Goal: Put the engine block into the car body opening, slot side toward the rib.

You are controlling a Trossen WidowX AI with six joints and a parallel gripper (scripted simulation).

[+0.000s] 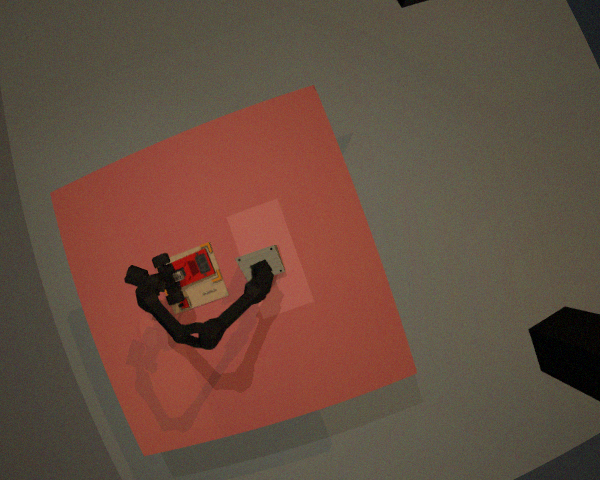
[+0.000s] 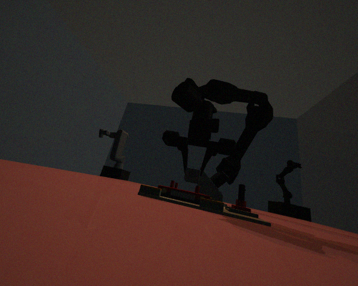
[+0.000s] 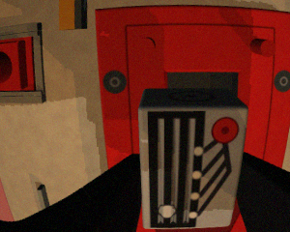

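Claw point(image 1: 178, 276) point(image 2: 194, 172) point(image 3: 188, 164) grips engine block point(image 1: 178, 275) point(image 2: 192, 174) point(image 3: 190, 164) above car body point(image 1: 199, 266) point(image 2: 184, 191) point(image 3: 195, 48). Seating and withdrawal remain; opening lies toward twelve o'clock in wrist view.

No readable text in any view — small dark marking on the beige board point(image 1: 203, 299), too small to make out. No legible brand, number or label on anything else — only stripes, dots and circles on the gray block point(image 3: 222, 193).
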